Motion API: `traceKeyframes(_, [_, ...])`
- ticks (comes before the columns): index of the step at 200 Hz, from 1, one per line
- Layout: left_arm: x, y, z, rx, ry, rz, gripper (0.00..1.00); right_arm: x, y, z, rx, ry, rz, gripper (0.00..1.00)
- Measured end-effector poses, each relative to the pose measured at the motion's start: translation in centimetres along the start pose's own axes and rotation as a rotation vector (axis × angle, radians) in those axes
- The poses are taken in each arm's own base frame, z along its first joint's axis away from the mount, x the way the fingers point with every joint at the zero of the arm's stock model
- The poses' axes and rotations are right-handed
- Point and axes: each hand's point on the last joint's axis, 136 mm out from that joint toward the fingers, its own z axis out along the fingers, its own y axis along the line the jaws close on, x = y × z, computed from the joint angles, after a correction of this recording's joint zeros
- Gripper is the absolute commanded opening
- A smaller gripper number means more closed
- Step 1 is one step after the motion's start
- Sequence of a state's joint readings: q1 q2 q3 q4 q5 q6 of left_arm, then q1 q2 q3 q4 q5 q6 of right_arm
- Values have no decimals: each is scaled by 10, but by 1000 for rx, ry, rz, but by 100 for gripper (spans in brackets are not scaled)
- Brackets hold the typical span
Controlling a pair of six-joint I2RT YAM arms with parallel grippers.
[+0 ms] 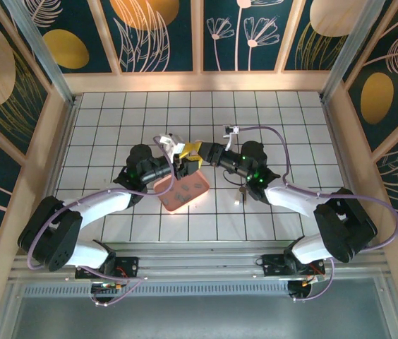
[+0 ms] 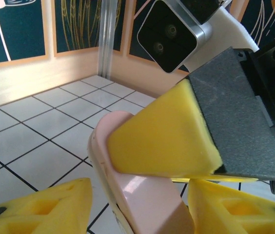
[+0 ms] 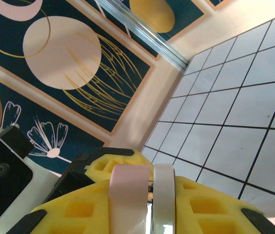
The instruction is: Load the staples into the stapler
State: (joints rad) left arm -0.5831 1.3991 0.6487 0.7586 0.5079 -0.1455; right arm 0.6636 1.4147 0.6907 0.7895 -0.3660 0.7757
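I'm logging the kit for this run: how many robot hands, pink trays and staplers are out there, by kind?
robot hands: 2, the left hand and the right hand
pink tray: 1
stapler: 1
total: 4

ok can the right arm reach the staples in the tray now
Probably not yet: the right gripper is shut on the stapler and must let go first. The staples lie uncovered in the tray.
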Motion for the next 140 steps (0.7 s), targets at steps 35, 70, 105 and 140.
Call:
traceKeyframes(35, [0, 1, 1, -10, 0, -6, 32, -3, -3, -1, 16, -22, -1, 25])
traceKeyframes(70, [-1, 4, 4, -20, 25, -15, 11, -7, -7, -2, 31, -51, -15, 30])
traceKeyframes(105, [1, 0, 8, 7, 59, -2, 0, -8, -9, -13, 28, -51, -23, 50])
traceKeyframes(140, [3, -4, 9, 32, 93, 43, 0, -18, -4, -32, 15, -46, -75, 54])
